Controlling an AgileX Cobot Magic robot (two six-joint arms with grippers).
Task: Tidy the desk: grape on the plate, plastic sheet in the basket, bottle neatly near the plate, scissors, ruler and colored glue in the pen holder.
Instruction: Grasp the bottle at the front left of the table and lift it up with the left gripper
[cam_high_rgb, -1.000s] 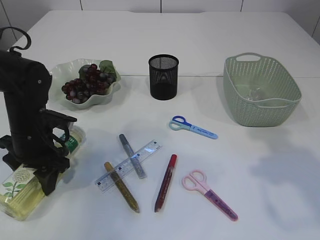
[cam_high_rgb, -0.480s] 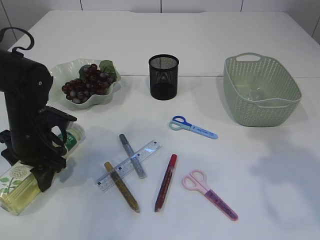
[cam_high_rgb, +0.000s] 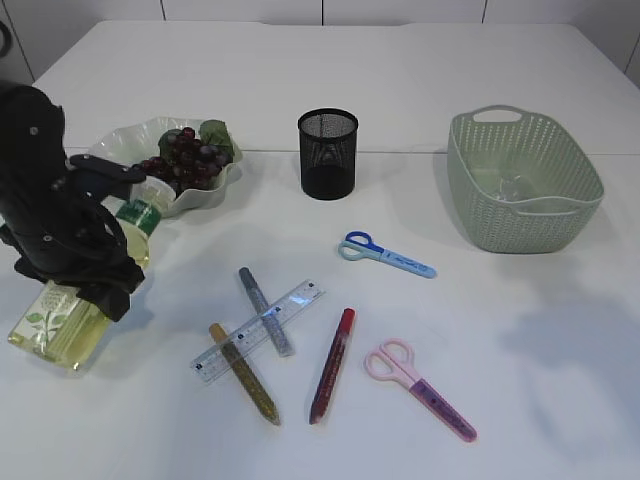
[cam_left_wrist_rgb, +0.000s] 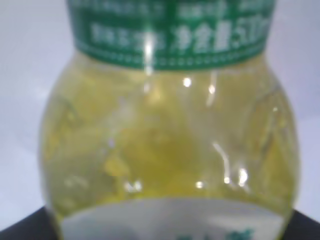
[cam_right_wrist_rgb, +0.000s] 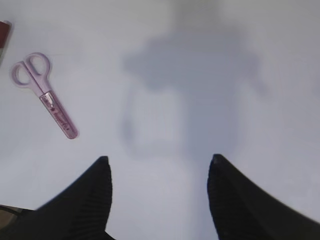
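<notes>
Bottle (cam_high_rgb: 75, 300) lies tilted at the worktop's (cam_high_rgb: 500, 350) left edge, cap end toward the plate (cam_high_rgb: 205, 195), base toward the near left. Left gripper (cam_high_rgb: 85, 265) sits over its middle, jaws part-open and clamped on the bottle. The left wrist view is filled by the bottle (cam_left_wrist_rgb: 170, 140): yellow liquid, green label band at top, blurred; neither jaw tip can be made out there, only dark corners at the bottom edge.

Right gripper (cam_right_wrist_rgb: 159, 192): jaws apart, holding nothing, over bare worktop. The arm itself is outside the exterior view; only its shadow falls at the right. Pink scissors (cam_right_wrist_rgb: 44, 94) lie well off to the upper left in the right wrist view.

Hidden or cut off: the gripper covers the bottle's midsection and its neck is partly masked. The basket (cam_high_rgb: 525, 180) holds something pale at its bottom, hard to make out. The grapes (cam_high_rgb: 185, 160) on the plate are partly hidden by the arm's outline.

Against the earlier frames: bottle and left gripper have moved up and back toward the plate; the cap end is now just beside the plate rim, and the bottle base has left the near-left corner. Pen holder (cam_high_rgb: 327, 153), blue scissors (cam_high_rgb: 385, 255), ruler (cam_high_rgb: 258, 331), the three glue pens (cam_high_rgb: 332, 363) and pink scissors are unmoved. Right jaws unchanged.
</notes>
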